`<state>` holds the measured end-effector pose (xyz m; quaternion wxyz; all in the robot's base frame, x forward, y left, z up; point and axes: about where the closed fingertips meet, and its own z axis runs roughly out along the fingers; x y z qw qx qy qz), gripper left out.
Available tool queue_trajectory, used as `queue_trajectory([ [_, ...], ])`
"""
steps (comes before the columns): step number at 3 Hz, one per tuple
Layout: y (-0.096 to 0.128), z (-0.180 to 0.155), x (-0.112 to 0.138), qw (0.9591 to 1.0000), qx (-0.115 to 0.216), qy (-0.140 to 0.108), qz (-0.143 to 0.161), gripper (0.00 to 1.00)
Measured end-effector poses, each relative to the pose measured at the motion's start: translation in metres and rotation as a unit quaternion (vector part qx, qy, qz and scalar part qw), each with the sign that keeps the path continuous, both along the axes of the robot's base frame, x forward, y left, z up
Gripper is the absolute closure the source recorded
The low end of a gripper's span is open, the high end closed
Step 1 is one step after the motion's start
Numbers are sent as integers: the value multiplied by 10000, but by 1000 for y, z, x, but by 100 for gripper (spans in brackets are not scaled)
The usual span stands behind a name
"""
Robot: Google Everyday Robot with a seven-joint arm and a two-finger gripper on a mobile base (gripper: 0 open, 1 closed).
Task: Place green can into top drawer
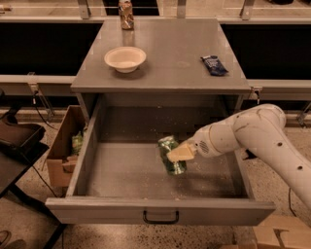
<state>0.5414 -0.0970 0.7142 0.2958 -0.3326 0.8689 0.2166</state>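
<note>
- The small green can with mottled label and silver ends is hanging tilted inside the wide grey metal top drawer, near the middle.
- The pale two-finger hand is clasping its side.
- It is probably handling light, thin-walled and slick, so a gentle mid-body grip is suiting it.

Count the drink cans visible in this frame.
2. The green can is inside the top drawer, at the gripper; a brown-orange can stands at the back edge of the cabinet top. The green contents of the cardboard box are unclear.

Arm angled down — pincer low, clamped.
</note>
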Motion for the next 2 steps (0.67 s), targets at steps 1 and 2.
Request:
queue_trajectory([
  [1, 5, 2, 6, 9980, 374, -488, -106, 100],
  [2, 13, 8, 22, 9926, 518, -1088, 160, 100],
])
